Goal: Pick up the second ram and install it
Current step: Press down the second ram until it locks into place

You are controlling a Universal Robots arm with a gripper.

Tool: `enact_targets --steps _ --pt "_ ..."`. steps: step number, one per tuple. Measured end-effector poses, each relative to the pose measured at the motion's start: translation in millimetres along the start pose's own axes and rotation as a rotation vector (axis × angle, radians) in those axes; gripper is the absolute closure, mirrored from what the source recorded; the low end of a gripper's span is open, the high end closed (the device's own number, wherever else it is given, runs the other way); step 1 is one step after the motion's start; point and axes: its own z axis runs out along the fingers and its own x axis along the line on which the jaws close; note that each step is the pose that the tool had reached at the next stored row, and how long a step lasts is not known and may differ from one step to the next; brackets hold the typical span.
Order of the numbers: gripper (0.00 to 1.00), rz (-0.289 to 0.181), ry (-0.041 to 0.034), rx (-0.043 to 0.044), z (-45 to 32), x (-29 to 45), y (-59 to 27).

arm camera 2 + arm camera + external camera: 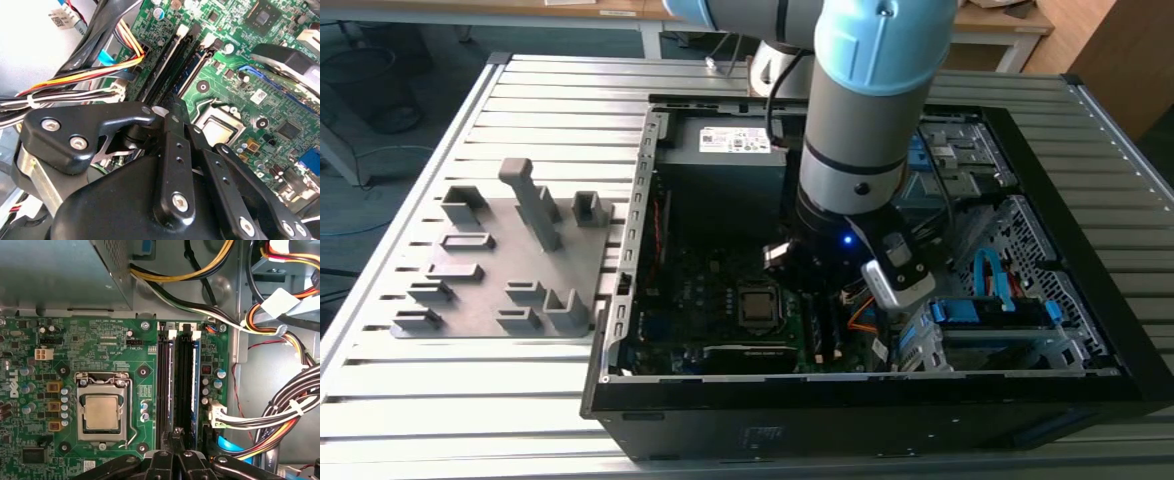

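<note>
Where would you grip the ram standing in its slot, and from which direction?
By its long top edge, pinching the two flat faces, coming straight down from above. The ram stands on edge in the motherboard, so only that edge looks free; the neighbouring slot and the cables crowd its sides. The gripper sits over one end.

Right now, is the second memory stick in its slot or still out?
In. The first wrist view shows the memory stick standing in the slot beside the first, with the gripper directly over its end.
</note>
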Motion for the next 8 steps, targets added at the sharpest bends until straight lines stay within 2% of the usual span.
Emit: enact_targets --steps 5,8 --pt "0.90 0.000 0.0001 0.0023 3.3 0.0 0.4" --pt "0.90 0.000 -0.0011 0.0014 -1.5 -0.3 0.5"
